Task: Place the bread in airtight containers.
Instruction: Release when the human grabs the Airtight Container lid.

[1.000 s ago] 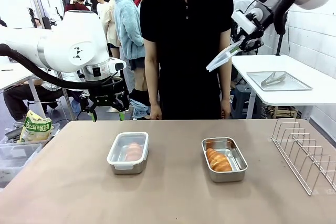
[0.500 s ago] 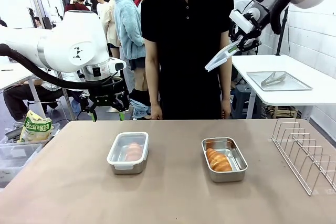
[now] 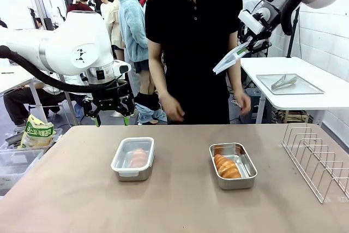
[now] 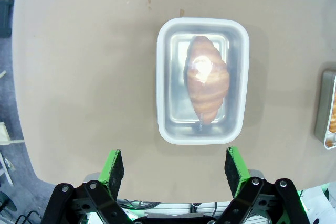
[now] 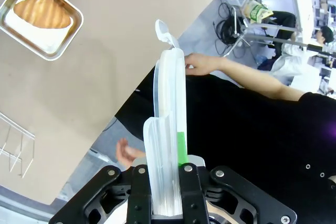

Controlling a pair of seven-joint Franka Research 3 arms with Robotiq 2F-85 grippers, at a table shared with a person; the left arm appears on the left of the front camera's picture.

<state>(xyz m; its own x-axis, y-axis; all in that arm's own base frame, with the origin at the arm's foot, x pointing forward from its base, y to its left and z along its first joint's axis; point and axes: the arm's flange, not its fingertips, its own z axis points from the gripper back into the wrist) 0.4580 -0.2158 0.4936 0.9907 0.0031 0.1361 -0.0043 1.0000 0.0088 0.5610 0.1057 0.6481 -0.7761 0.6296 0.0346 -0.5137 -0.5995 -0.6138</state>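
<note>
While lidded container (image 3: 133, 159) and open container (image 3: 233, 165), each with a croissant (image 3: 227, 166), lie well apart mid-table (image 3: 174, 205): left gripper (image 3: 113, 117) spread wide above far edge; right gripper (image 3: 252, 41) clamped on lid (image 3: 231, 58), high.

1. The lidded rectangular steel tub (image 3: 133, 159) sits left of the open rectangular steel tub (image 3: 233, 165) on the brown table (image 3: 174, 205).
2. A golden croissant (image 3: 226, 166) lies in the open tub.
3. What seems another croissant (image 4: 206, 85) lies under the lid.
4. The wire rack (image 3: 319, 159) stands far right.
</note>
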